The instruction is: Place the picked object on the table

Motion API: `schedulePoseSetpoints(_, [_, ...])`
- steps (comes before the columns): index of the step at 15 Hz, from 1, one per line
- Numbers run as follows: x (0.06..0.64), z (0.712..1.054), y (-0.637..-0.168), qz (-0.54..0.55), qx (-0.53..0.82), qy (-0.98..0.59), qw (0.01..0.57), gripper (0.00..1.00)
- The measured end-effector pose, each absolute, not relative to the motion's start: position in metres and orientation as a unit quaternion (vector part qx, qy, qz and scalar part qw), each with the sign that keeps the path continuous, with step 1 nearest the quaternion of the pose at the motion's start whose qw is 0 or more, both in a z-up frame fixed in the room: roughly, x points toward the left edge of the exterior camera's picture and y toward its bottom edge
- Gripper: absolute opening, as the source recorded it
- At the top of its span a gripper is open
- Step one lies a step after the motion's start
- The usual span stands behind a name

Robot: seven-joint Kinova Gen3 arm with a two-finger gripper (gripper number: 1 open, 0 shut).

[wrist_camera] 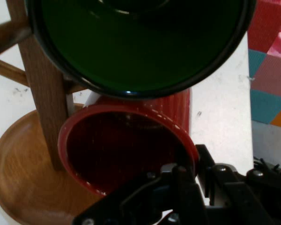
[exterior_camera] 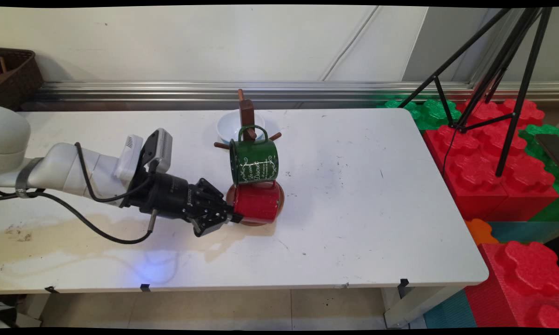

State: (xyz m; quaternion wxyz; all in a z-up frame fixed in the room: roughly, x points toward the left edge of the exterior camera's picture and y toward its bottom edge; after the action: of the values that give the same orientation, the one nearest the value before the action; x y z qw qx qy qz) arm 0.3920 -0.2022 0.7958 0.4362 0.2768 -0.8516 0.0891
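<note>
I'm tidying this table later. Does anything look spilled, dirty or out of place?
Nothing looks spilled. The arm's yellowish-brown shadow spreads across the white table on its near left part, under the gripper. The red mug is held on its side by the gripper, above the mug tree's wooden base, below the hanging green mug.

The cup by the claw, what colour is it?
Red: the cup beside the claw, clearest in the main view.

Sitting near the far edge of the white bench (exterior_camera: 354,209), a white bowl (exterior_camera: 226,124). Resting beyond the bench's far left corner, a brown wicker basket (exterior_camera: 16,77). Standing off the right edge on red and green foam blocks (exterior_camera: 484,172), a black tripod (exterior_camera: 502,70). Spreading over the near left part, the arm's yellowish shadow (exterior_camera: 75,237).
</note>
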Motion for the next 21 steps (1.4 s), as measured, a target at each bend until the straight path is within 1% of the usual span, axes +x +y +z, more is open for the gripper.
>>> schedulePoseSetpoints(21, [0.405,0.828,-0.187,0.055,0.270,-0.854,0.442,0.00])
